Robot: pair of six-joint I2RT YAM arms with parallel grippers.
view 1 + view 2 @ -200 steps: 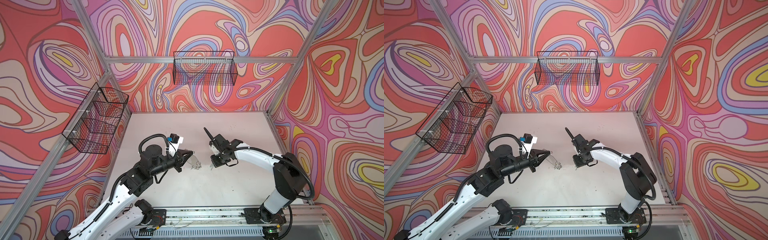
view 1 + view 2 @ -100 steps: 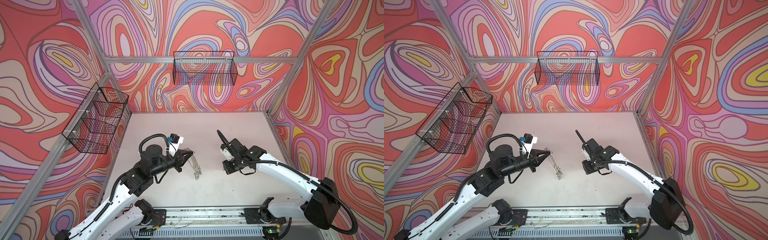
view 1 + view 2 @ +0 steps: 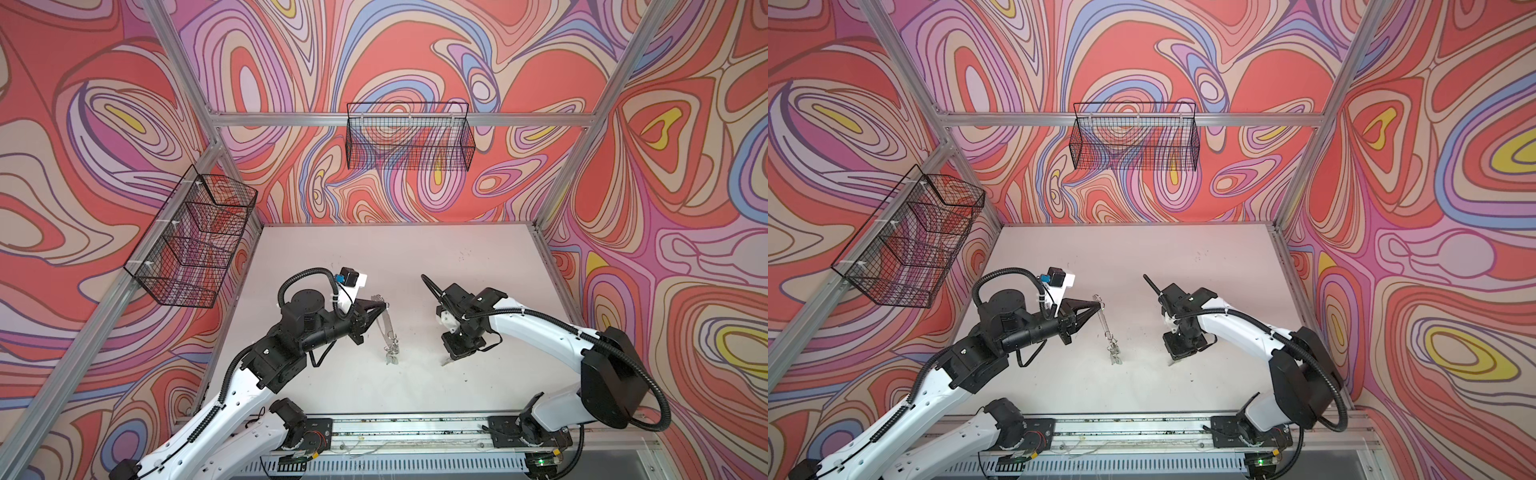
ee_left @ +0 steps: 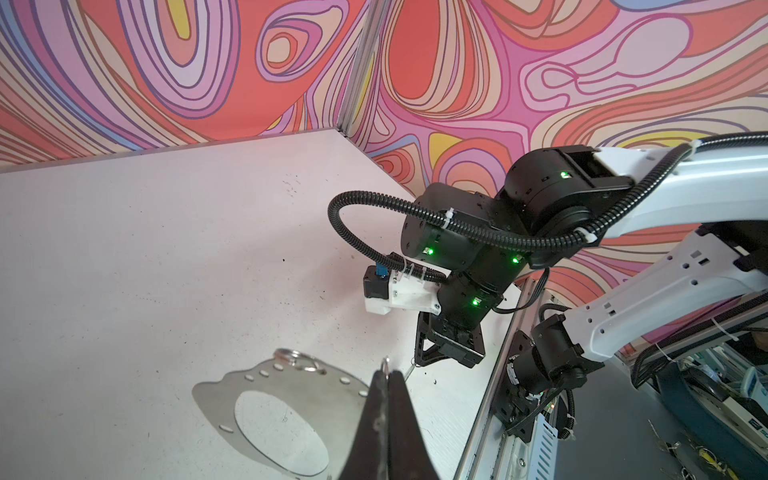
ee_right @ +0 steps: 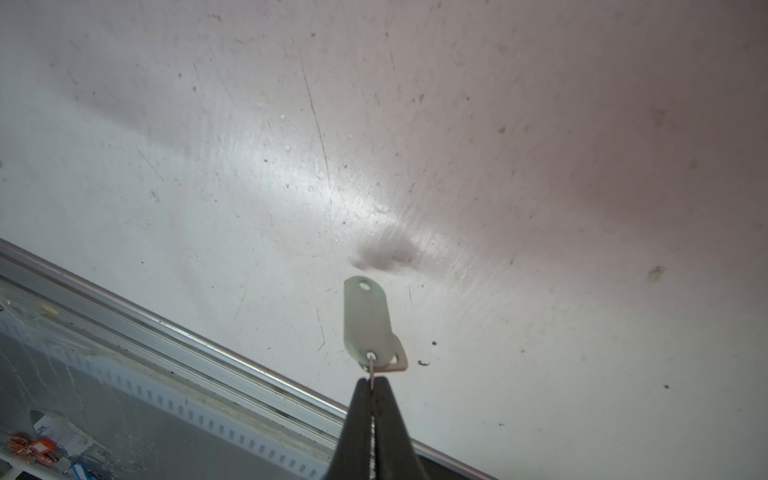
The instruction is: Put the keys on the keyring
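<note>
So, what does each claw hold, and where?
The left claw holds the keyring by its rim; the right claw, a tagged key by its wire ring.

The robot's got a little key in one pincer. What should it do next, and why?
Probably carry the key across to the keyring. The right pincer is shut on the key's wire, and the left pincer holds the keyring up by its rim. In a top view a gap of table lies between them, so closing it seems first.
</note>
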